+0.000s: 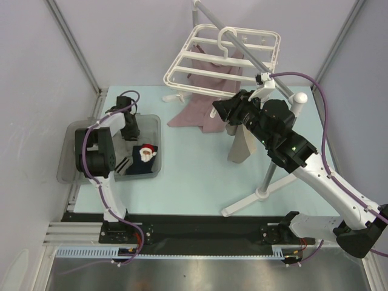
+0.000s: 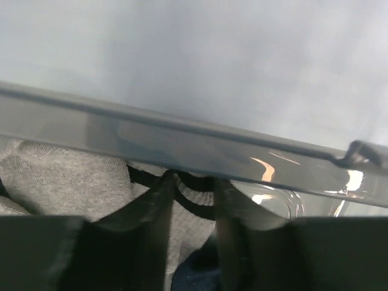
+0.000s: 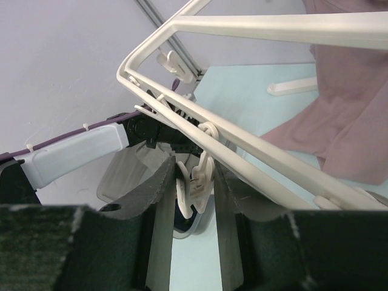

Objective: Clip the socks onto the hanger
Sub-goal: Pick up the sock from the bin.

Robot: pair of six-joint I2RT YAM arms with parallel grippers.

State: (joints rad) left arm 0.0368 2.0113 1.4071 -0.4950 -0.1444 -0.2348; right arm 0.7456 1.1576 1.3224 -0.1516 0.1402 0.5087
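Between the right gripper (image 3: 194, 173) fingers: a white clip (image 3: 203, 179) hanging off the hanger (image 3: 273, 24) frame, with the jaws pinched on it and the mauve cloth (image 3: 345, 109) off to the gripper's right. Below the left gripper (image 2: 191, 182), inside the grey bin (image 2: 182, 145): grey sock (image 2: 60, 182), its black-striped cuff showing in the gap. Fingers part-spread, nothing clearly gripped. Navy Santa sock (image 1: 144, 154) lies just behind that gripper, base side.

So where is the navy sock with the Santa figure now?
The Santa sock lies on the left of the top view, inside the grey bin, near its right wall, beside the left gripper.
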